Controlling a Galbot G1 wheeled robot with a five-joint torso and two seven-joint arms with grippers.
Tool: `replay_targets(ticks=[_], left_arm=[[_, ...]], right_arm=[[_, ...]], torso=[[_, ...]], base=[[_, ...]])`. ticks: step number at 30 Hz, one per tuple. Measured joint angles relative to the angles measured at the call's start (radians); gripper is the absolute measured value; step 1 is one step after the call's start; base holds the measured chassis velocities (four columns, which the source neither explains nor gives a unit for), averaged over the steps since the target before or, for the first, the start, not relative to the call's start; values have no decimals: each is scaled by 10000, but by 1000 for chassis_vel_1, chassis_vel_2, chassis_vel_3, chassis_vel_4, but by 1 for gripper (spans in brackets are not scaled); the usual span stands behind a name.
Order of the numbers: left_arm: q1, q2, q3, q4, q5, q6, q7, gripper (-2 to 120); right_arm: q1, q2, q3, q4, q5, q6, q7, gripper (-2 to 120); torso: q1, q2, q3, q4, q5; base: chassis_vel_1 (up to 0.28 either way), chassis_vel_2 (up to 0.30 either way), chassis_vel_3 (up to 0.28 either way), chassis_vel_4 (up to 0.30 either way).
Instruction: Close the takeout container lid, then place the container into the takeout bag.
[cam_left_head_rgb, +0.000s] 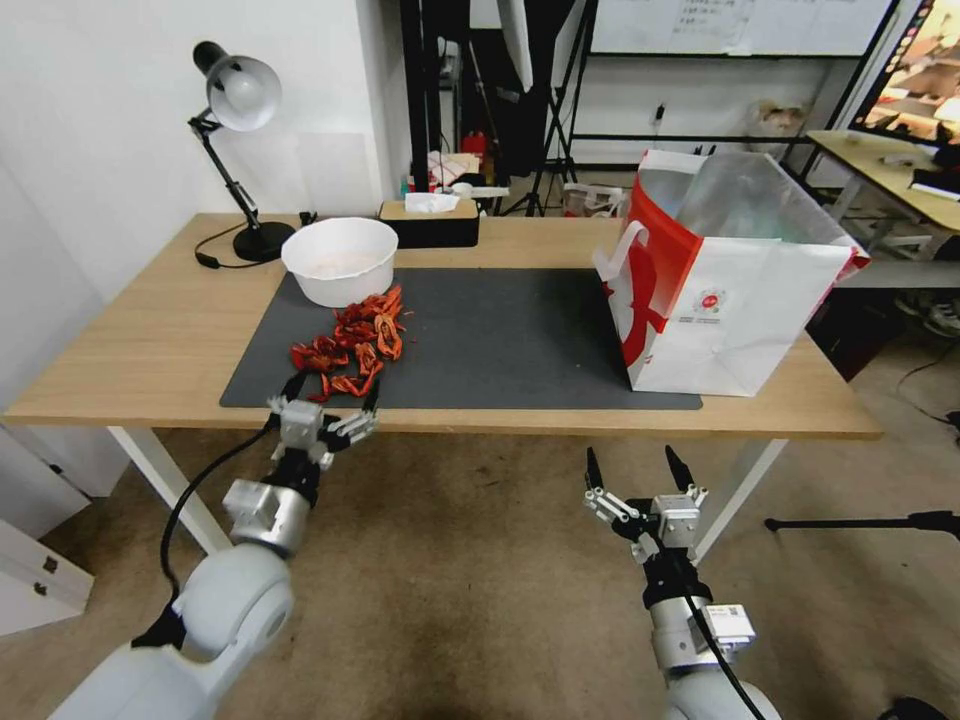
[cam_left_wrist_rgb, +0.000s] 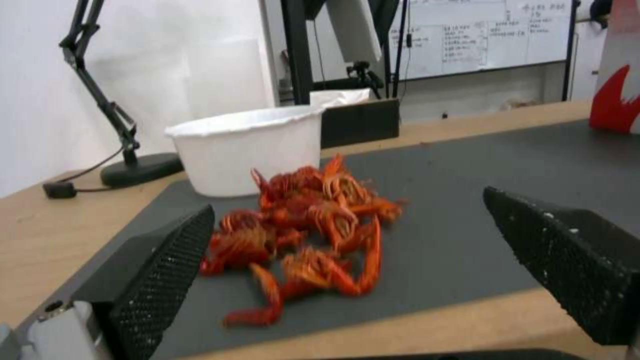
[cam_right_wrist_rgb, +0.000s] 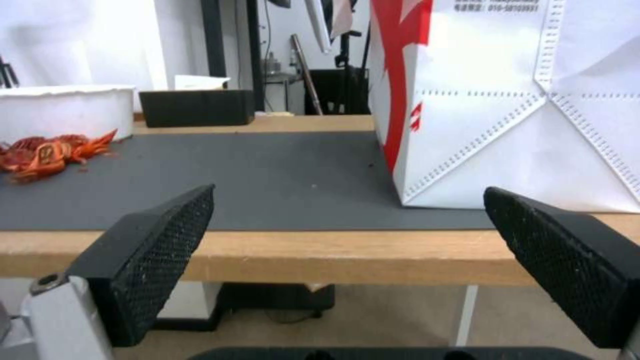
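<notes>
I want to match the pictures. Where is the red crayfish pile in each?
Head view: crayfish pile on the grey mat, beyond the left gripper.
Left wrist view: crayfish pile close ahead, on the mat.
Right wrist view: crayfish pile far off across the mat.
Shared landmark: the white bowl beside the pile.

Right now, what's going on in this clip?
Nothing is being handled. The left gripper hangs open at the table's near edge, just in front of a pile of red crayfish on the dark mat. The right gripper is open too, lower down and short of the table edge, facing the bag, which stands open at the mat's right end. A white bowl sits behind the crayfish. I can't see a clamshell container on the table.
</notes>
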Motion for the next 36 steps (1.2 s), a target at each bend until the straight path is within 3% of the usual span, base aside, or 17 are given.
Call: replay_targets(ticks=[8, 17, 36], left_arm=[[924, -503, -144, 93, 656, -505, -179, 100], [1467, -1072, -231, 179, 666, -773, -167, 100], [1419, -1074, -203, 197, 616, -774, -155, 100]], right_arm=[[184, -45, 40, -95, 91, 25, 93, 100], [309, -38, -3, -228, 145, 31, -67, 100], [343, -73, 3, -219, 138, -14, -141, 100]], torso=[[2, 0, 0, 1, 1], [2, 0, 0, 0, 1], [2, 0, 0, 0, 0]], base=[[0, 0, 0, 0], [0, 0, 0, 0], [0, 0, 0, 0]])
